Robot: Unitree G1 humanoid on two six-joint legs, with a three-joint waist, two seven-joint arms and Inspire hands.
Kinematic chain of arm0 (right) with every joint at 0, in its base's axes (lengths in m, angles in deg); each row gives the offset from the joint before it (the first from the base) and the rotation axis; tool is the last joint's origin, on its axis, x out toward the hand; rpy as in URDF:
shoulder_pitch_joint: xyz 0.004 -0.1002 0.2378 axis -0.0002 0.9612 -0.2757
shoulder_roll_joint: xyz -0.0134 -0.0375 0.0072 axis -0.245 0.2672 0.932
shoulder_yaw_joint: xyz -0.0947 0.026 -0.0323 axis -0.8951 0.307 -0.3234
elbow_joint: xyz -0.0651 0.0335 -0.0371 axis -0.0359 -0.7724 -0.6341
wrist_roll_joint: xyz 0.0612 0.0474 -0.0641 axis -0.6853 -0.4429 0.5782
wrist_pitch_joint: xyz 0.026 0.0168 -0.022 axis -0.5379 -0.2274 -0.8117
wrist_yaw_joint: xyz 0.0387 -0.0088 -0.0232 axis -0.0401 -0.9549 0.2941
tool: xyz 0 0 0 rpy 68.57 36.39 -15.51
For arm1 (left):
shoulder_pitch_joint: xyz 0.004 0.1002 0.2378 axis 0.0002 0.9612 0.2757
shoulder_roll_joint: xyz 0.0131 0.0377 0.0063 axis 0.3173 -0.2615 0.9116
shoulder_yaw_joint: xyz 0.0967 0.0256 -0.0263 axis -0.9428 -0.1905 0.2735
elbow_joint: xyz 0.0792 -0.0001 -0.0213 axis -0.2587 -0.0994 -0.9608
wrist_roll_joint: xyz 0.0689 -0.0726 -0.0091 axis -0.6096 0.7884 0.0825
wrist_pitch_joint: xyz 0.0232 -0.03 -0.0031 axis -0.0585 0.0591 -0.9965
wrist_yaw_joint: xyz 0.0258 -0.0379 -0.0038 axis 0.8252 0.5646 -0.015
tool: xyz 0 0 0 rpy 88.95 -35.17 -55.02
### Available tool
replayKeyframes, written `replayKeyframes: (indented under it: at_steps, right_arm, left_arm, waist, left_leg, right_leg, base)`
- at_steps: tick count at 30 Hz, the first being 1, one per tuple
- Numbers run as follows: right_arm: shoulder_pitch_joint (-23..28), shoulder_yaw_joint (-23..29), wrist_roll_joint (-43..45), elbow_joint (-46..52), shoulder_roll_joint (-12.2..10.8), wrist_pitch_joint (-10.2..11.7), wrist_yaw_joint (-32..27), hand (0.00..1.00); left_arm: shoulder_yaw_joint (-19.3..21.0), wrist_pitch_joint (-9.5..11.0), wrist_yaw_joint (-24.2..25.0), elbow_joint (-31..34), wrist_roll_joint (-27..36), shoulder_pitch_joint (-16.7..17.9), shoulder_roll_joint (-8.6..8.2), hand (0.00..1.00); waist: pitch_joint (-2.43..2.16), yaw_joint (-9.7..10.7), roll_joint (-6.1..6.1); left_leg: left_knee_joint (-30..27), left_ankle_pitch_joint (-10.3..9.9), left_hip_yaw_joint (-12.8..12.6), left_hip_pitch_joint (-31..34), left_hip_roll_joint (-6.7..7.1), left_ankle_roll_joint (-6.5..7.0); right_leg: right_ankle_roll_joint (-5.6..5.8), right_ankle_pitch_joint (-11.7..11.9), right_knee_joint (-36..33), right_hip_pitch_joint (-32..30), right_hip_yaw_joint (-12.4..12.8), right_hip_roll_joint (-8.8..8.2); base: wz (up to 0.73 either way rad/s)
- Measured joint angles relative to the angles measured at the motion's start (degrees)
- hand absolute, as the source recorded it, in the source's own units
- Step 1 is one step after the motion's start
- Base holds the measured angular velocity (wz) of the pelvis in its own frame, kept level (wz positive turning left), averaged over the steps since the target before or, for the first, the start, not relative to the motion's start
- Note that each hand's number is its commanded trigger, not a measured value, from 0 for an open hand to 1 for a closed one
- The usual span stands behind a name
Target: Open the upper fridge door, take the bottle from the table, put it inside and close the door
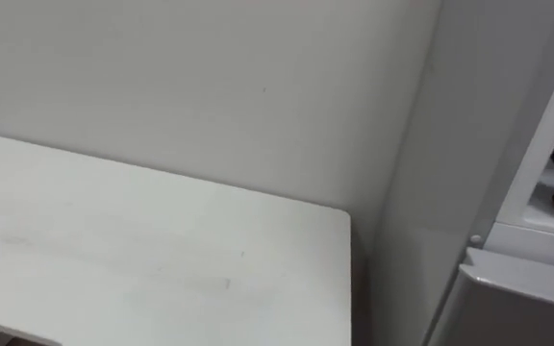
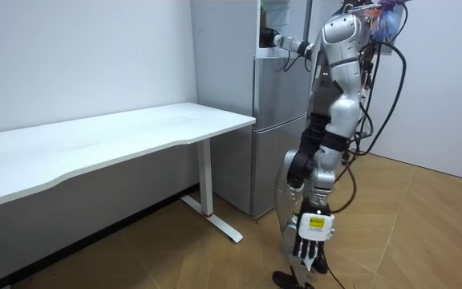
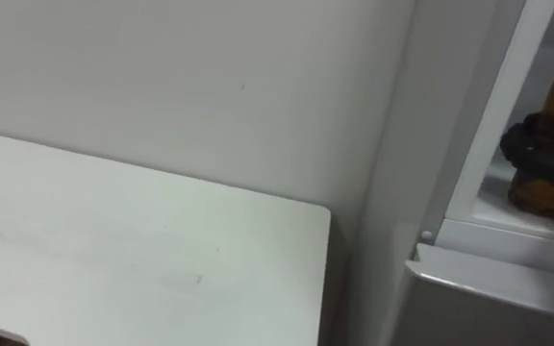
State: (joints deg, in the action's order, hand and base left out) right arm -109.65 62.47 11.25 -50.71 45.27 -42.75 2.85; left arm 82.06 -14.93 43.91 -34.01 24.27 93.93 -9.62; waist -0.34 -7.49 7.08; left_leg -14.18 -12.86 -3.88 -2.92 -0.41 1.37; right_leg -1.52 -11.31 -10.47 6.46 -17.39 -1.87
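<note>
At the frame's right edge my right hand [image 3: 539, 144] grips the brown bottle [image 3: 535, 192] inside the upper fridge [image 3: 477, 130] — left hand [image 2: 311, 241] hangs relaxed.

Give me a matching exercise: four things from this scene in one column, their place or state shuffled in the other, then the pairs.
Things:
1. bottle
2. table
3. left hand
4. right hand

Place or state:
a. white, beside the fridge
b. hangs low, fingers relaxed
c. brown, inside the upper fridge
d. curled round the bottle

Pairs: 1-c, 2-a, 3-b, 4-d
</note>
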Motion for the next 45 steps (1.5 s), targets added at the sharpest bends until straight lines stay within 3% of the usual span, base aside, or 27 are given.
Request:
replayKeyframes:
  at_steps: [2, 10, 11, 12, 13, 20, 32, 45]
  right_arm:
    - [-0.1, 0.0, 0.4, -2.7, 0.0, 1.4, -0.5, 1.00]
    - [-1.6, -0.3, 0.3, -8.4, 0.1, 3.6, -0.5, 1.00]
    - [-1.9, -0.4, 0.3, -9.1, 0.1, 3.7, -0.5, 0.93]
    - [-2.0, -0.5, 0.3, -9.5, 0.1, 3.8, -0.6, 0.17]
    - [-2.2, -0.5, 0.3, -10.2, 0.1, 4.3, -0.5, 0.00]
    - [-2.3, -0.4, 0.4, -11.5, 0.3, 6.1, -1.7, 0.00]
    - [-2.4, -3.9, 8.7, -12.4, 1.6, 6.1, -5.3, 0.00]
    - [-2.3, -4.2, 9.5, -12.4, 1.8, 6.1, -6.2, 0.00]
  left_arm:
    - [0.0, 0.0, 0.0, -0.3, 0.0, 0.4, 0.12, 0.00]
    - [-0.2, 0.0, 0.0, 0.0, 0.1, 1.6, 0.70, 0.00]
    - [-0.3, 0.0, -0.1, -0.1, 0.1, 1.7, 0.97, 0.00]
    - [-0.3, 0.0, -0.1, 0.0, 0.1, 1.7, 1.11, 0.00]
    - [-0.3, 0.0, -0.2, 0.3, 0.1, 1.9, 1.44, 0.00]
    - [-1.2, 0.2, -2.6, 0.9, 0.4, 1.9, 2.05, 0.00]
    - [-4.2, 0.1, -4.6, 4.4, 1.1, 1.9, 2.31, 0.00]
    - [-4.6, 0.2, -4.7, 6.3, 1.2, 1.9, 2.35, 0.00]
  waist:
    - [0.00, -0.3, 0.07]
    - [0.14, -0.7, 0.31]
    - [0.16, -0.7, 0.34]
    - [0.17, -0.8, 0.35]
    - [0.20, -0.9, 0.42]
    - [0.26, -1.0, 0.53]
    - [0.19, -1.7, 0.33]
    - [0.13, -2.0, -0.53]
  left_leg:
    - [-0.6, -0.1, 1.2, 0.0, 0.18, -0.09]
    - [-1.3, -0.2, 1.7, 0.2, 0.06, -0.27]
    - [-1.4, -0.2, 1.7, 0.3, 0.06, -0.27]
    - [-1.5, -0.2, 1.7, 0.3, 0.06, -0.27]
    - [-1.5, -0.2, 1.7, 0.3, 0.07, -0.26]
    - [-3.3, -0.6, 2.2, 2.4, -0.14, -0.23]
    - [-4.2, -0.6, 2.6, 3.4, -0.14, -0.13]
    - [-3.7, -0.7, 2.7, 2.1, 0.07, 0.00]
  right_leg:
    - [0.07, 0.1, 0.6, 0.9, -0.6, 0.13]
    - [-0.07, 0.0, 0.8, 1.7, -1.8, 0.22]
    - [-0.07, 0.0, 0.8, 1.7, -1.8, 0.22]
    - [-0.07, 0.0, 0.8, 1.7, -1.8, 0.22]
    - [-0.07, 0.0, 0.8, 1.7, -1.8, 0.21]
    - [-0.14, 0.3, 0.8, 0.5, -1.9, 0.46]
    - [-0.09, 0.7, 0.8, -0.1, -1.8, 0.63]
    - [0.06, 0.8, 0.9, 1.2, -2.3, 0.29]
  base:
    - [0.22]
    - [0.09]
    - [0.04]
    - [0.00]
    - [0.00]
    - [0.00]
    - [0.01]
    - [0.00]
